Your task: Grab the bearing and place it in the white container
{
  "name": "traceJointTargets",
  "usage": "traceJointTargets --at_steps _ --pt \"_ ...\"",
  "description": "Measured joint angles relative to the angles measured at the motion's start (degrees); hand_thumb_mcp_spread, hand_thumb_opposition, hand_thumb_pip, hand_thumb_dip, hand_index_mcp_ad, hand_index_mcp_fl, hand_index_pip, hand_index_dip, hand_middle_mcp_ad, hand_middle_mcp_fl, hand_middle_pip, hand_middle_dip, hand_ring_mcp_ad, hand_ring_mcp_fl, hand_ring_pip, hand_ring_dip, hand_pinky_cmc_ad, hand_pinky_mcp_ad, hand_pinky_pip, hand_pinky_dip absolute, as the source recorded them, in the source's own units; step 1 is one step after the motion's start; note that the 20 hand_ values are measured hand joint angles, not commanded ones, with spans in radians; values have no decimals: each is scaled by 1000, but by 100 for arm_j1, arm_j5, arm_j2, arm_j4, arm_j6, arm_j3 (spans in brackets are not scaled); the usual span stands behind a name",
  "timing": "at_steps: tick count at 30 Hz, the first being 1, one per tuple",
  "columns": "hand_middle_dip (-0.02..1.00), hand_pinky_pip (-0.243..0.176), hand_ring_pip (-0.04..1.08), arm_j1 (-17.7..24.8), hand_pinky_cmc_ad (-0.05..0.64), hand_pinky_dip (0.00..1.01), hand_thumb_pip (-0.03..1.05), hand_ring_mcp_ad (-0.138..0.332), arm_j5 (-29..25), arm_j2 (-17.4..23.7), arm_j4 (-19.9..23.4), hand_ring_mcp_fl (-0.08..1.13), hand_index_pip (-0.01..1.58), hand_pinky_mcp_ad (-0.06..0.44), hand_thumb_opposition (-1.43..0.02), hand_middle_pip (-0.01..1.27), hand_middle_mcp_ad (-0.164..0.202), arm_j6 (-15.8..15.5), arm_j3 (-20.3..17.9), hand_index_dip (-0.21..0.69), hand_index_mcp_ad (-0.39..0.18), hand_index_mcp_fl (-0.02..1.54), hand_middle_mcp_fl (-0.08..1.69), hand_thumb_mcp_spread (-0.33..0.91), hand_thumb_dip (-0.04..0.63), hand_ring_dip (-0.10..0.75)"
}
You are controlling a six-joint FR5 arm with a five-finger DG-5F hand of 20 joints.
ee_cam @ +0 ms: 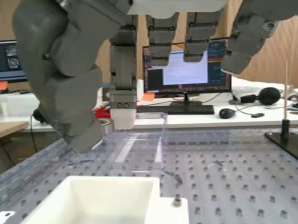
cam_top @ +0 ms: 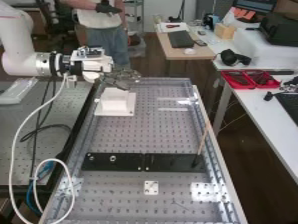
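Observation:
In the high view the hand (cam_top: 122,78) is at the far left of the perforated bench, over the far side of the white container (cam_top: 117,102). The wrist view has the hand (ee_cam: 75,87) open, with its thumb apart from the fingers and no bearing held between them. The fingers hang loosely. Below the hand, the open-topped white container (ee_cam: 108,192) stands upright, with a gap between the two.
A black plate (cam_top: 176,162) with small rings lies across the bench, and a thin upright rod (cam_top: 203,140) rises from its right end. Clear raised edging (cam_top: 211,150) lines the bench. Cables (cam_top: 20,135) loop at the left. Red trays (cam_top: 249,80) sit on the right-hand table.

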State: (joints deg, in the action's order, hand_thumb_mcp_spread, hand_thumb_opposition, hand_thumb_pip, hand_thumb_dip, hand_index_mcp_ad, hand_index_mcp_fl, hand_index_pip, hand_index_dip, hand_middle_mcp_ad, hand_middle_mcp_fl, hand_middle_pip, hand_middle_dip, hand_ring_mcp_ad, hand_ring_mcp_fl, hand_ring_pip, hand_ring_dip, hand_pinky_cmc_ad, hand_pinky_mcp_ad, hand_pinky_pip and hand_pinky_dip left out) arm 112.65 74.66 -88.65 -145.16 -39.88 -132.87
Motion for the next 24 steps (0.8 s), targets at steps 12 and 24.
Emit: traceJointTargets --at_steps 12,24 --pt "164 -59 96 9 365 182 581 129 -59 -544 402 -2 1477 295 -860 133 51 210 -115 133 -117 286 0 396 269 96" --pt "164 -59 96 -149 365 182 604 129 -4 -1026 386 -2 1457 295 -860 136 51 513 24 136 -120 222 0 401 269 96"
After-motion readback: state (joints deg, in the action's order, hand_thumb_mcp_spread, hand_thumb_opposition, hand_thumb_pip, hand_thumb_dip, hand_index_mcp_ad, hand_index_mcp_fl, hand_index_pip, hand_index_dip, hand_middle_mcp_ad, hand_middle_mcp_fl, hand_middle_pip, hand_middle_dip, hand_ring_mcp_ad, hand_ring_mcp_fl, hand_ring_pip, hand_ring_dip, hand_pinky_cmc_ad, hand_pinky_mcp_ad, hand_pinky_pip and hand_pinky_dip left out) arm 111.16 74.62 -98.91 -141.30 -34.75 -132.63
